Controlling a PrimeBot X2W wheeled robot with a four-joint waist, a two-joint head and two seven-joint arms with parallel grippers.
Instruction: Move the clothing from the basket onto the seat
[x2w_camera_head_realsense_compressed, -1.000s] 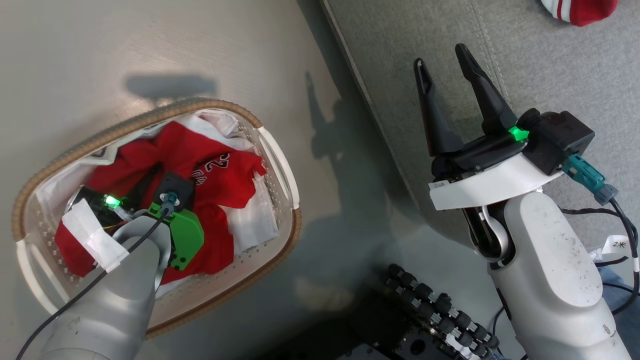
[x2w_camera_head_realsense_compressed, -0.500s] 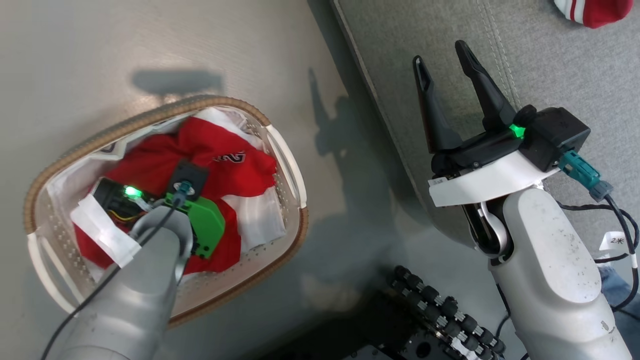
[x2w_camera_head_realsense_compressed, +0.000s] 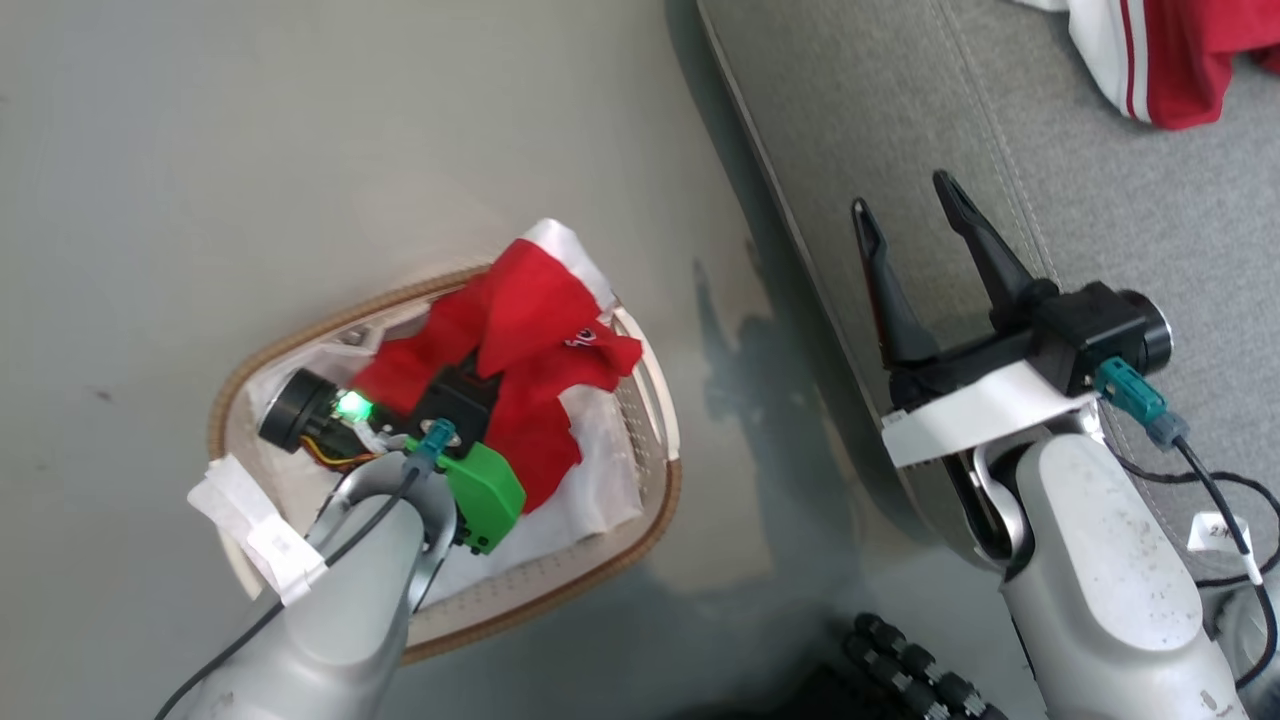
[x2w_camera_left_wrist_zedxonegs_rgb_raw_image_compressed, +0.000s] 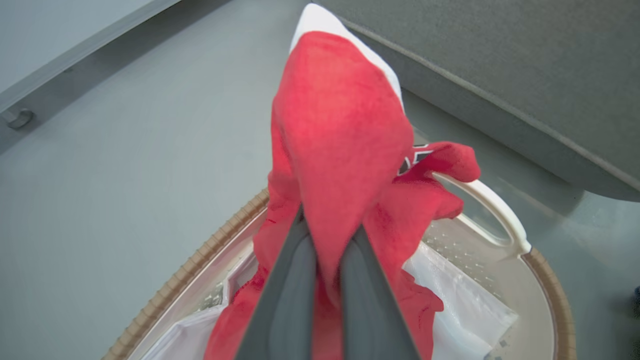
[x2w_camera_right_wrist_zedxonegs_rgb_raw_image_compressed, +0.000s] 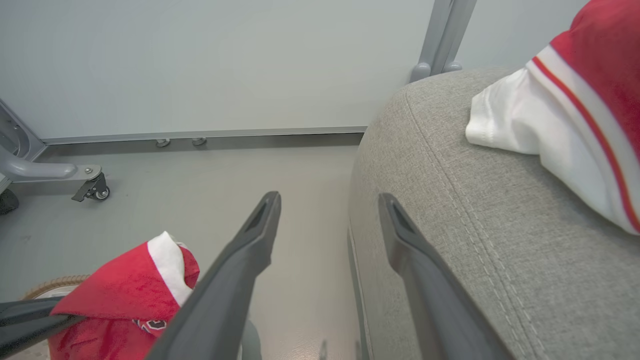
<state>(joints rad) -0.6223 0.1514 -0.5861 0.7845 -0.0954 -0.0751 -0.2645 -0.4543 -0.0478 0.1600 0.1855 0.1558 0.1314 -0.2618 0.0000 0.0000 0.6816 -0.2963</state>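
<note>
A red garment (x2w_camera_head_realsense_compressed: 530, 320) with white trim rises in a peak out of the basket (x2w_camera_head_realsense_compressed: 662, 505), pinched between the fingers of my left gripper (x2w_camera_left_wrist_zedxonegs_rgb_raw_image_compressed: 330, 230), which is shut on it. Its lower folds, with part of a white numeral, drape over the basket's white handle (x2w_camera_left_wrist_zedxonegs_rgb_raw_image_compressed: 492, 202). The right wrist view has the same red garment (x2w_camera_right_wrist_zedxonegs_rgb_raw_image_compressed: 120, 295) at its lower left. My right gripper (x2w_camera_head_realsense_compressed: 902, 197) hangs open and empty over the near edge of the grey seat (x2w_camera_head_realsense_compressed: 1100, 220). Another red and white garment (x2w_camera_head_realsense_compressed: 1170, 60) lies on the seat's far part.
The white liner (x2w_camera_head_realsense_compressed: 600, 480) stays in the basket on the grey floor, just left of the seat's edge (x2w_camera_left_wrist_zedxonegs_rgb_raw_image_compressed: 500, 115). My base's black rollers (x2w_camera_head_realsense_compressed: 910, 670) sit at the bottom. A wall rail and a caster (x2w_camera_right_wrist_zedxonegs_rgb_raw_image_compressed: 92, 189) stand beyond.
My left gripper has gone from open to shut on the red garment and risen, drawing the fabric up above the basket rim. The head camera has shifted; the right gripper stays open.
</note>
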